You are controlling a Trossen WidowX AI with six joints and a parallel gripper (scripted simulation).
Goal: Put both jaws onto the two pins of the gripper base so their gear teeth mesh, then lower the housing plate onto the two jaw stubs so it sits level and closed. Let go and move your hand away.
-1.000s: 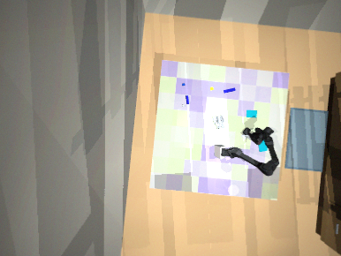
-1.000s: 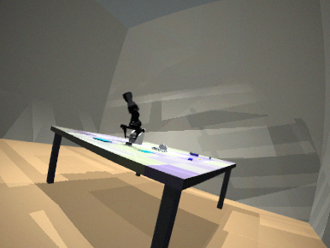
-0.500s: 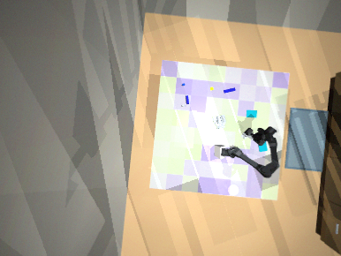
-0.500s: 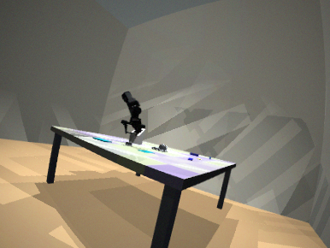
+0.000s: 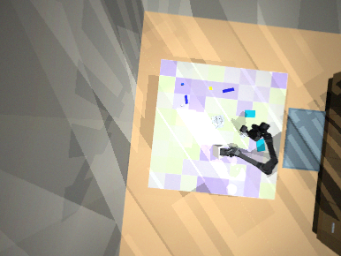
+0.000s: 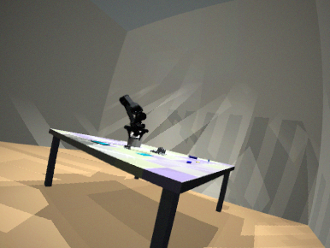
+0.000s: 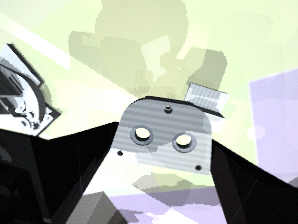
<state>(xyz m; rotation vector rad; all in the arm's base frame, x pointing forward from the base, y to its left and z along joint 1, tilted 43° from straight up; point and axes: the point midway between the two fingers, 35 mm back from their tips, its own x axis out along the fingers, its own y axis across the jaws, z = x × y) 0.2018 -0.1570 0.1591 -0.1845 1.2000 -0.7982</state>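
The grey housing plate [image 7: 165,120], rounded at one end with two large holes, sits between my fingers in the wrist view. My gripper [image 7: 161,134] [image 6: 135,136] is shut on its two side edges and holds it over the table. The gripper base [image 5: 217,121] [image 6: 160,150] lies on the mat; in the wrist view its near part [image 7: 30,107] shows at the left edge, with dark curved parts on it. Whether the jaws' teeth mesh cannot be told. The plate's underside is hidden.
A small light ridged block [image 7: 206,100] is partly behind the plate. A grey block [image 7: 97,210] shows at the wrist view's bottom. Cyan tiles [image 5: 250,114] [image 5: 261,145] lie near the arm. Blue bars [image 5: 228,90] [image 5: 185,100] and a yellow piece [image 5: 210,88] lie farther away.
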